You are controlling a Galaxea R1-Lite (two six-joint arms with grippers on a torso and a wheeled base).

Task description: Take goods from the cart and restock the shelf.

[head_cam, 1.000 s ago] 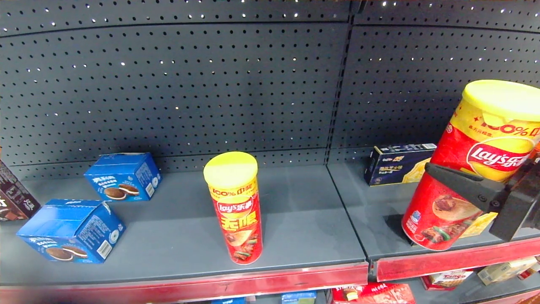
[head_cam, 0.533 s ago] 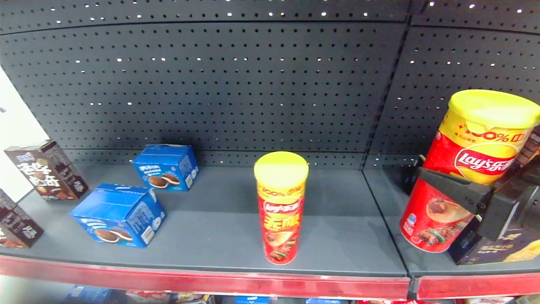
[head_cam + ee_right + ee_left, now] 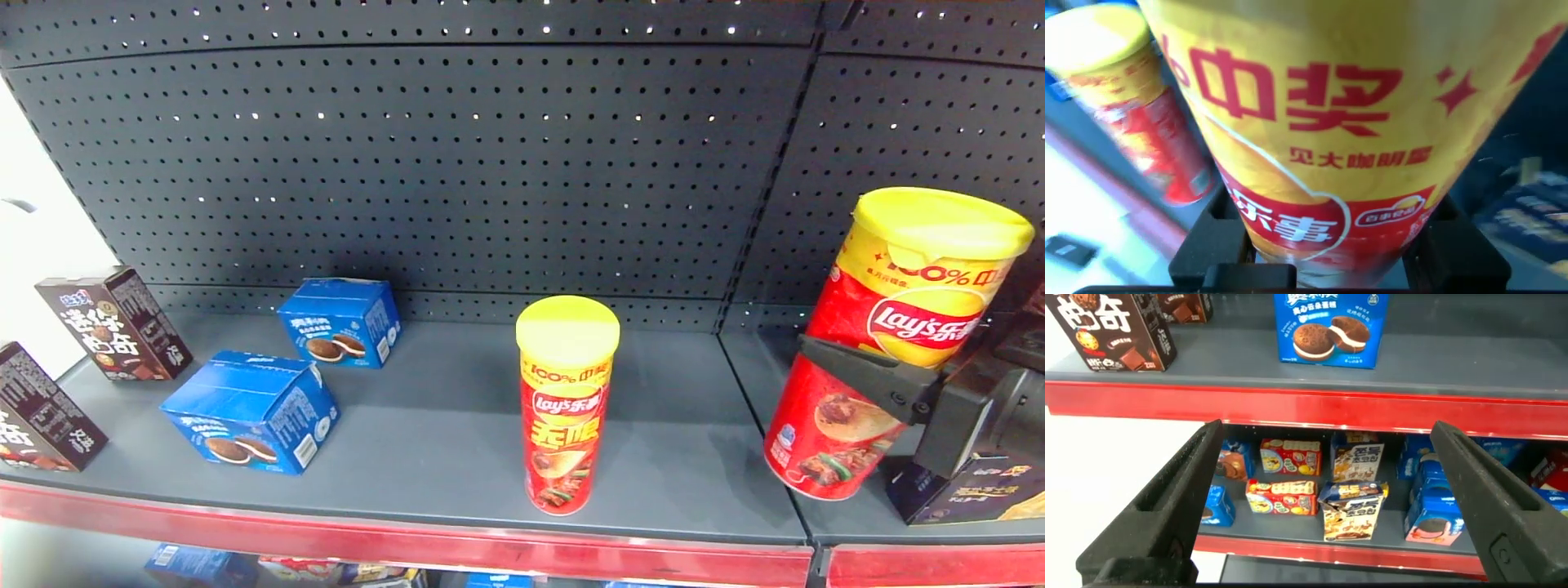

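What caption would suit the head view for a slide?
Right pincer holds a tilted chip can at the shelf, near an upright can.

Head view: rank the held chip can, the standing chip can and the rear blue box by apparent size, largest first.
1. held chip can: nearest the camera, so its true size is unsure.
2. standing chip can.
3. rear blue box.

The right claw [image 3: 853, 363] has carried its gripped chips can [image 3: 906, 318] leftward along the shelf [image 3: 424, 441]. The standing can [image 3: 566, 404] on the claw's left is now nearer. The head view has swung left.
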